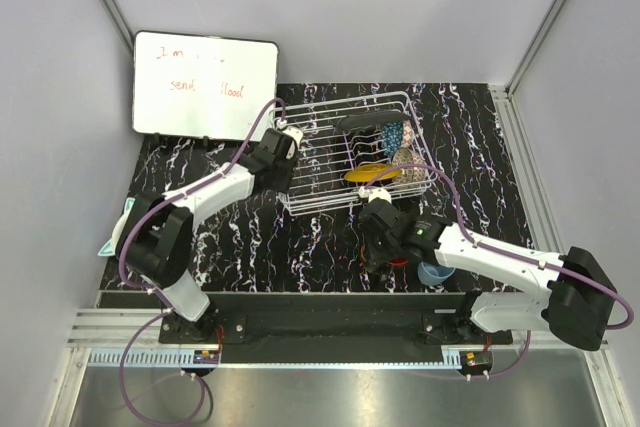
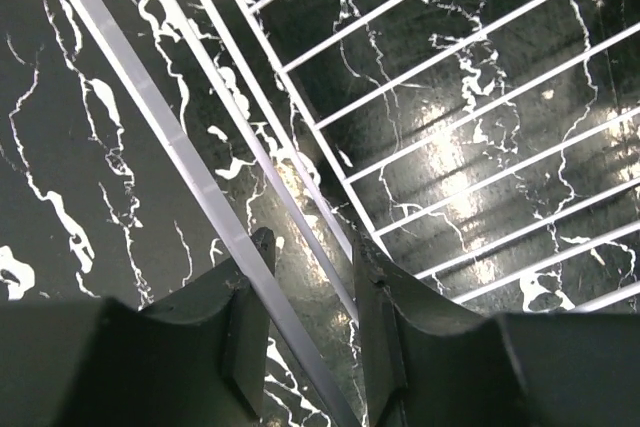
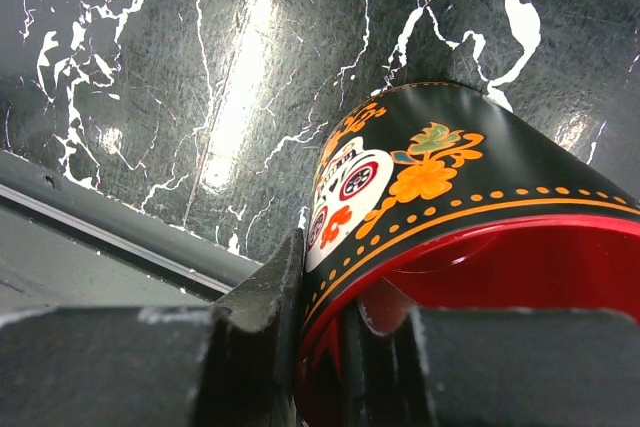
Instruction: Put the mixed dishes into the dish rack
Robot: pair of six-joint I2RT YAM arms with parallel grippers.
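Observation:
The white wire dish rack (image 1: 320, 187) stands at the table's middle back. It holds a yellow round plate (image 1: 372, 174), a dark rectangular plate (image 1: 358, 122), a blue patterned bowl (image 1: 393, 134) and a beige patterned bowl (image 1: 407, 159). My left gripper (image 1: 285, 139) is at the rack's left rim; in the left wrist view (image 2: 312, 247) its fingers close around the rim wires (image 2: 200, 182). My right gripper (image 1: 385, 252) is shut on the wall of the black mug (image 3: 440, 177), one finger inside the red interior, low over the table in front of the rack. A light-blue cup (image 1: 435, 273) stands beside it.
A whiteboard (image 1: 205, 87) with writing leans at the back left. A flat white-and-teal thing lies at the table's left edge. The table's near edge (image 3: 90, 217) runs close to the mug.

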